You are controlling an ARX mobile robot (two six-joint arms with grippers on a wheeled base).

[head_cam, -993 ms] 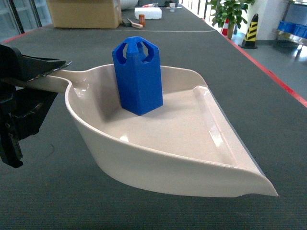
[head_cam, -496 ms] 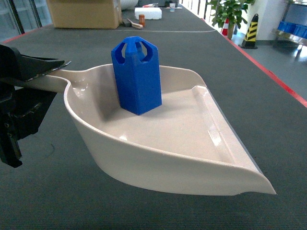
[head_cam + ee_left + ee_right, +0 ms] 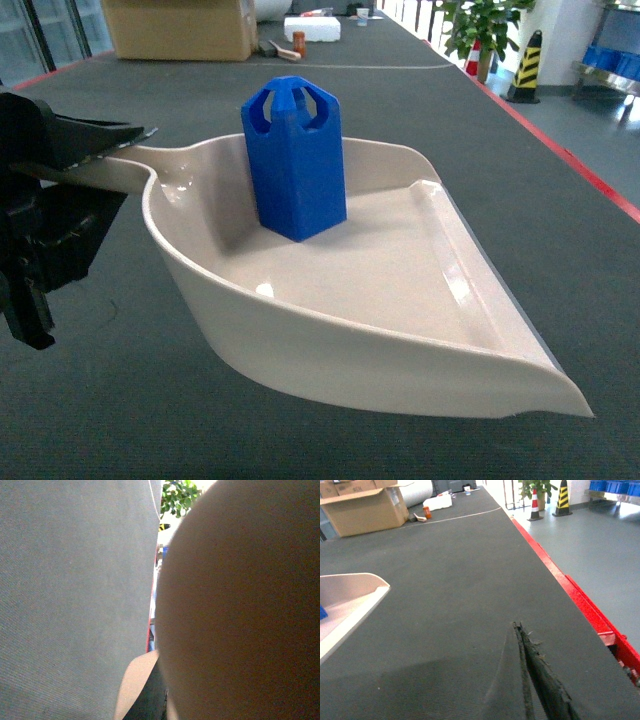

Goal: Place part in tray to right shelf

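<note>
Part (image 3: 293, 160) stands upright in the tray (image 3: 400, 290), toward the handle end; this is the head view. Left gripper (image 3: 85, 150) has its jaws clamped on the tray handle at the left edge. Tray is held above the dark tabletop (image 3: 480, 140), its wide lip pointing toward the lower right. A cardboard box (image 3: 180, 28) sits far back on the tabletop.

Left wrist view: a large blurred beige surface, the tray (image 3: 240, 610), fills the right side; the grey tabletop (image 3: 75, 590) fills the left. The jaws are partly visible at the bottom.

Right wrist view: right gripper (image 3: 530, 685) shows its jaws pressed together with nothing between them, low over the tabletop (image 3: 470, 580). A tray corner (image 3: 355, 587) shows at the left edge, well apart from the gripper.
</note>
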